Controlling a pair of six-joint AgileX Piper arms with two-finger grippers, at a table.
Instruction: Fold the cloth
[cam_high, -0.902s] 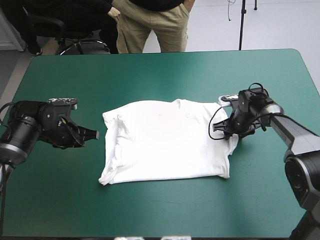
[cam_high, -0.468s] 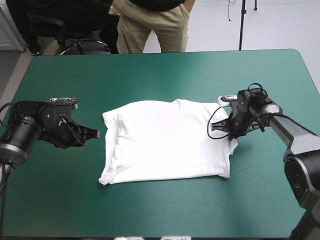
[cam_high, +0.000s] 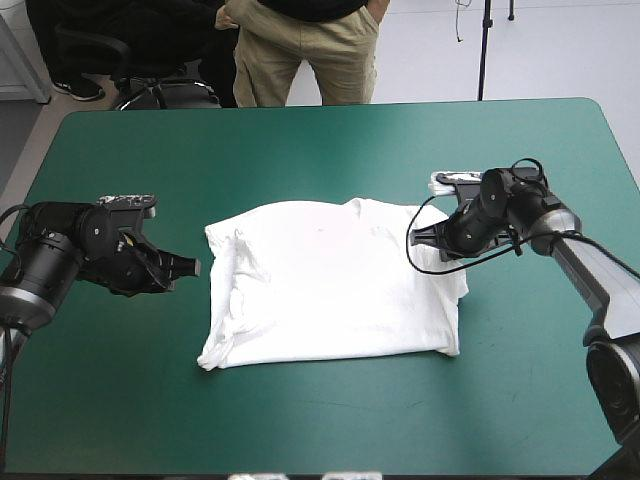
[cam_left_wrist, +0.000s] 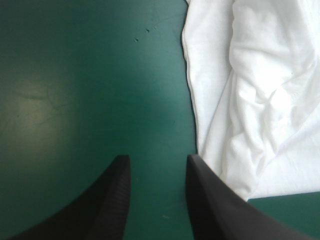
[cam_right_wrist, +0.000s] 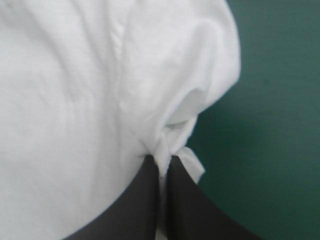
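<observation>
Pinching the T-shirt in clenched jaws is the right gripper; the left gripper sits released.

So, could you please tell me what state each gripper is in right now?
Left gripper: open, holding nothing, beside the T-shirt.
Right gripper: shut on the T-shirt's edge.

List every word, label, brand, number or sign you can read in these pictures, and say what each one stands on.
No text can be read in any view.
The T-shirt: plain white, no print or tag showing.
The teal-green cover: no markings.
The left gripper and the right gripper: plain black fingers, no legible label.
</observation>
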